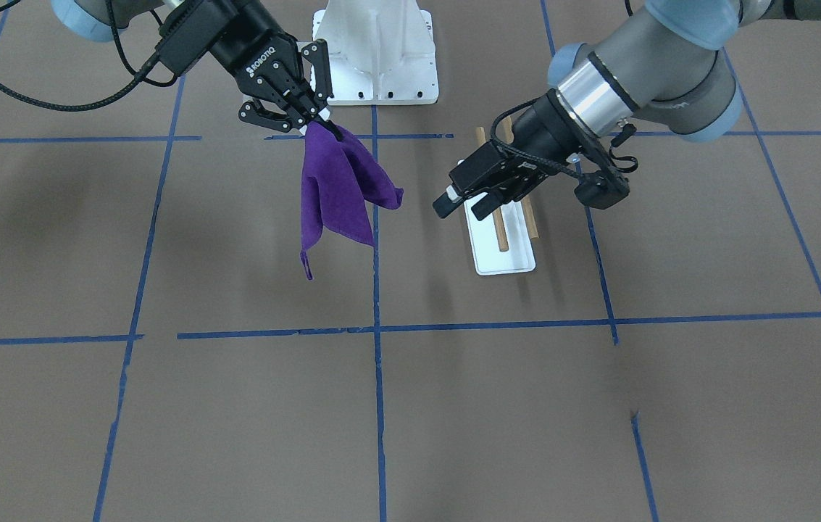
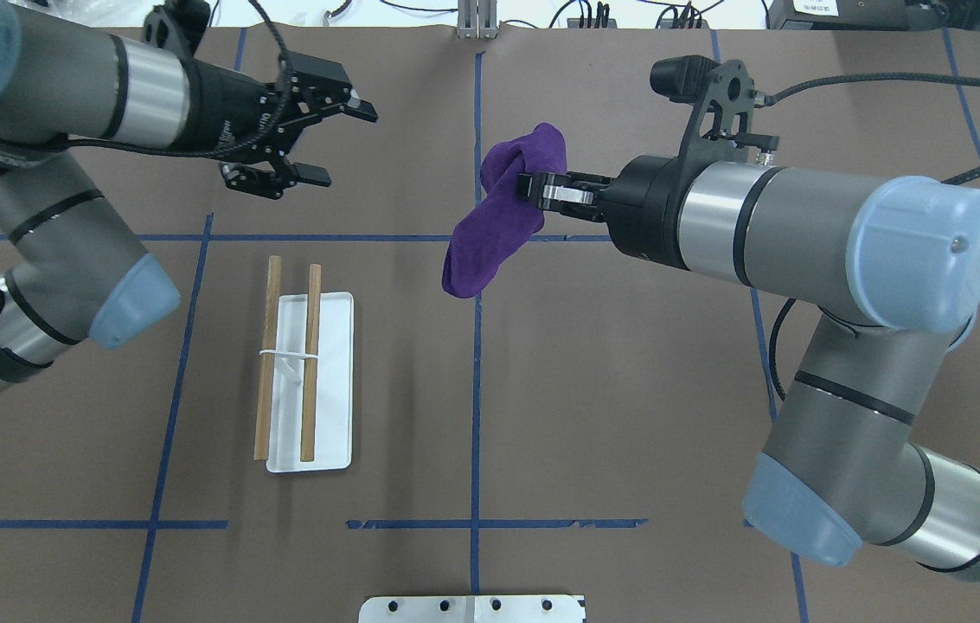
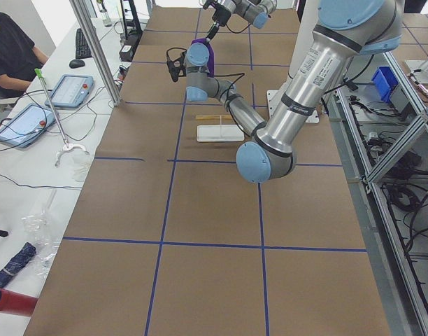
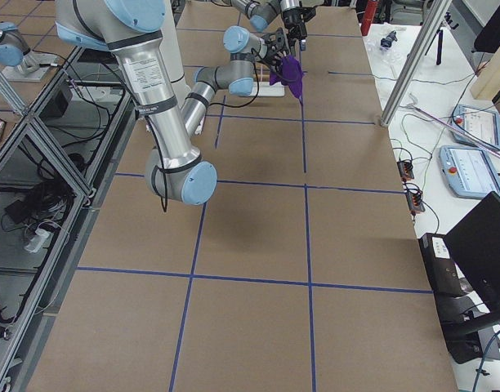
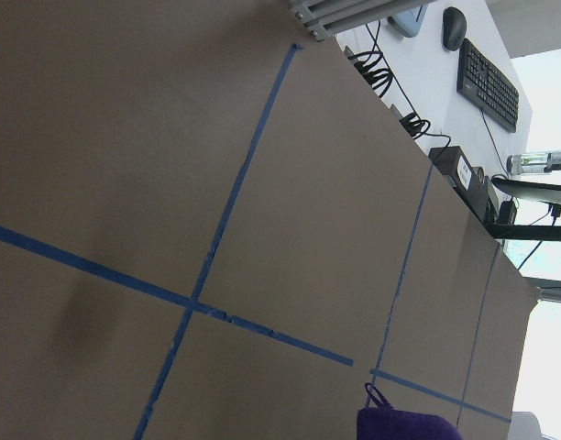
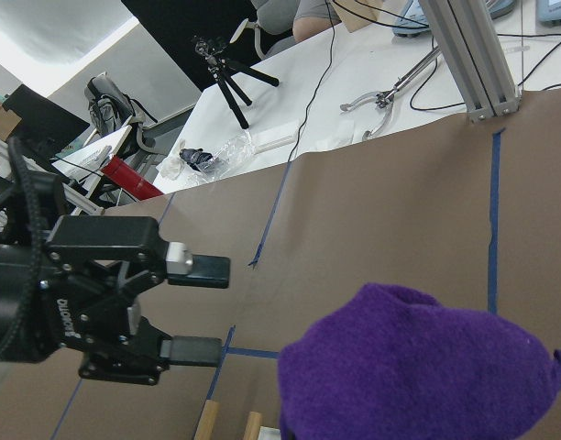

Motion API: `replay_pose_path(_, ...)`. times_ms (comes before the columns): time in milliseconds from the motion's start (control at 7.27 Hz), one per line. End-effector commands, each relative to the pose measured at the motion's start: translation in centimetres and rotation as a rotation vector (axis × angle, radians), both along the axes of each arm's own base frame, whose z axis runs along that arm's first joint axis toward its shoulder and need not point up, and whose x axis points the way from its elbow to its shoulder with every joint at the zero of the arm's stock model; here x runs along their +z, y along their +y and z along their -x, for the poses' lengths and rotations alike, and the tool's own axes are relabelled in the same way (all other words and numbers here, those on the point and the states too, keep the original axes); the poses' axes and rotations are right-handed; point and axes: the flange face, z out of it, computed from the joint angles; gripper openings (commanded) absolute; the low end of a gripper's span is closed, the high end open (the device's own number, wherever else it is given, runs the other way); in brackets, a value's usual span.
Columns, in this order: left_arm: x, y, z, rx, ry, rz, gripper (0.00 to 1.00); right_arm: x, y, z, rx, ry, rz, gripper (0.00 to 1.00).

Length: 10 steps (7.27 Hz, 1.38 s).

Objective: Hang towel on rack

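The purple towel [image 1: 338, 188] hangs bunched from my right gripper [image 1: 319, 122], which is shut on its top edge and holds it in the air. In the overhead view the towel [image 2: 498, 216] sits near the table's centre line, at my right gripper [image 2: 530, 186]. The rack [image 2: 308, 381], two wooden dowels over a white tray, stands on the table to the left of the towel. My left gripper [image 2: 341, 144] is open and empty, raised beyond the rack's far end. It also shows in the front view [image 1: 462, 206] and the right wrist view [image 6: 203, 312].
The white robot pedestal [image 1: 377, 51] stands at the robot's side of the table. Blue tape lines [image 2: 477, 346] cross the brown table cover. Aluminium posts [image 3: 95, 49] and the operators' desk with tablets [image 3: 67, 89] border the far side.
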Motion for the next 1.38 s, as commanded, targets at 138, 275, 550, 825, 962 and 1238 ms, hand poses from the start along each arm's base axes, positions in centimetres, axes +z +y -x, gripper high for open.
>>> replay_pose_path(138,-3.9,0.6,-3.1,0.009,0.055,0.066,1.00,-0.6,0.4,0.5,0.023,-0.006,-0.013,0.00)
replay_pose_path(275,-4.9,0.0,-3.7,0.008,0.068,0.091,1.00,-1.0,1.2,0.7,0.038,-0.017,-0.019,0.00)
replay_pose_path(550,-5.4,-0.5,-4.3,0.005,0.072,0.113,1.00,-1.7,2.4,0.0,0.043,-0.042,-0.031,0.00)
replay_pose_path(825,-5.5,-0.6,-4.3,0.006,0.072,0.113,0.95,-1.8,2.5,-0.2,0.043,-0.046,-0.033,0.00)
replay_pose_path(962,-5.5,-0.6,-4.3,0.007,0.074,0.109,0.94,-1.8,2.6,-0.5,0.046,-0.047,-0.034,0.00)
replay_pose_path(1238,-5.5,0.4,-5.1,0.030,0.072,0.104,0.92,-1.7,2.5,-0.5,0.057,-0.045,-0.032,0.00)
